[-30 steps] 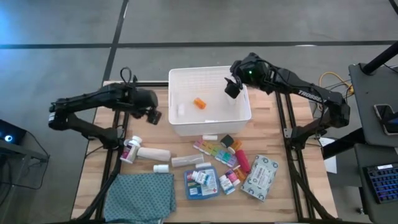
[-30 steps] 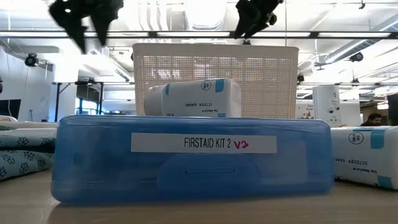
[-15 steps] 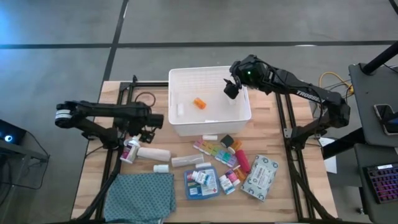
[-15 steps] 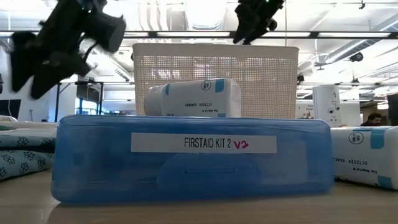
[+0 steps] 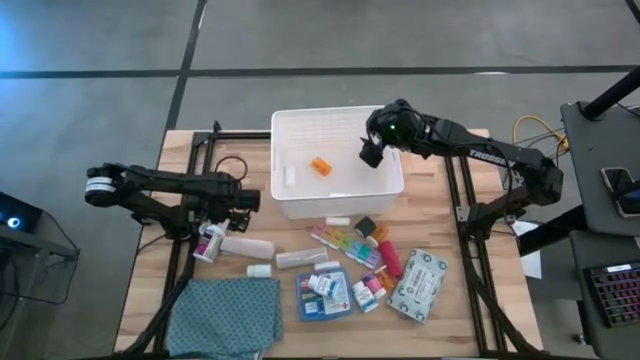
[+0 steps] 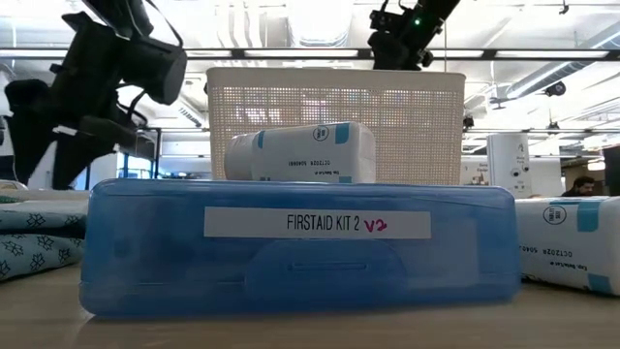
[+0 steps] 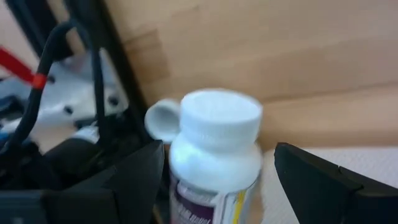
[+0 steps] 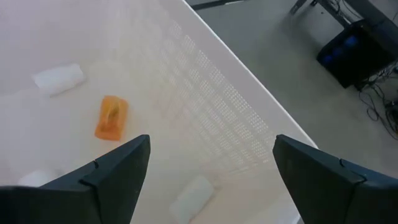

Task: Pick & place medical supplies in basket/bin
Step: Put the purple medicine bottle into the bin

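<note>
The white bin [image 5: 337, 160] stands at the far middle of the table [image 5: 470, 290]. Inside it lie an orange container [image 5: 320, 166] and small white items [image 5: 290, 176].

The right gripper [image 5: 370, 152] hangs above the bin's right half, fingers spread wide and holding nothing; its wrist view looks down between the fingers onto the bin floor and perforated wall.

The left gripper [image 5: 236, 203] sits low at the table's left side, just beyond a white bottle [image 5: 210, 240] with a purple label. Its fingers stand wide apart on either side of the bottle's white cap [image 7: 221, 115] without closing on it. Black frame bars and cabling lie close beside this gripper.

The remaining supplies are spread in front of the bin: white tubes [image 5: 300, 260], a multicoloured pill organiser [image 5: 345, 243], a pink container [image 5: 390, 262], the blue first-aid box [image 5: 323, 293] and a patterned wipes pack [image 5: 418, 286]. A teal folded cloth [image 5: 228, 315] occupies the near left corner.

In the low view the first-aid box blocks most of the table, with the bin behind it.
</note>
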### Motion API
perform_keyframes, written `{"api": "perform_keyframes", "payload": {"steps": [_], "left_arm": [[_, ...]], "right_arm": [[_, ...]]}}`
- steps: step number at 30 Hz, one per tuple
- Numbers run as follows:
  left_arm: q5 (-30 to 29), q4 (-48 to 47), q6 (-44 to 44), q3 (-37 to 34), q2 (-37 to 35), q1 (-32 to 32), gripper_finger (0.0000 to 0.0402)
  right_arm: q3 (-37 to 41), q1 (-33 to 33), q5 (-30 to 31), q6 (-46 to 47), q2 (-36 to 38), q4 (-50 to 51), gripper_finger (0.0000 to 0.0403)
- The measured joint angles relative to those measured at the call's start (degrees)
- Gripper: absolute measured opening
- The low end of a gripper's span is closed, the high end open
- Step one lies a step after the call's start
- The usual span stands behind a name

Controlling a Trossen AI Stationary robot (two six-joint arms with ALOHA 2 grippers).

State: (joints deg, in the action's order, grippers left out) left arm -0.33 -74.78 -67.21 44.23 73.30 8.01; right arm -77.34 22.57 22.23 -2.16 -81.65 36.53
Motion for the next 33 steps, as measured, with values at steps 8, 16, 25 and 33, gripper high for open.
{"api": "perform_keyframes", "payload": {"steps": [8, 16, 25, 33], "left_arm": [[-1.67, 4.36, 0.22, -3.85, 0.32, 0.02, 0.0283], [-1.35, 7.24, 0.04, -4.12, 2.67, 0.02, 0.0283], [0.35, 9.35, 0.56, -4.68, 8.98, -0.24, 0.0283], [0.83, 9.27, 3.8, -3.08, 13.5, -0.24, 0.0274]], "right_arm": [[1.07, 0.09, -0.25, 0.3, 0.0, -3.74, 0.0329], [1.07, 0.11, -0.23, 0.31, 0.0, -4.66, 0.0329], [1.07, 0.11, -0.23, 1.79, 0.0, -4.76, 0.0329], [1.07, 0.11, -0.23, 1.8, 0.0, -4.76, 0.0329]]}}
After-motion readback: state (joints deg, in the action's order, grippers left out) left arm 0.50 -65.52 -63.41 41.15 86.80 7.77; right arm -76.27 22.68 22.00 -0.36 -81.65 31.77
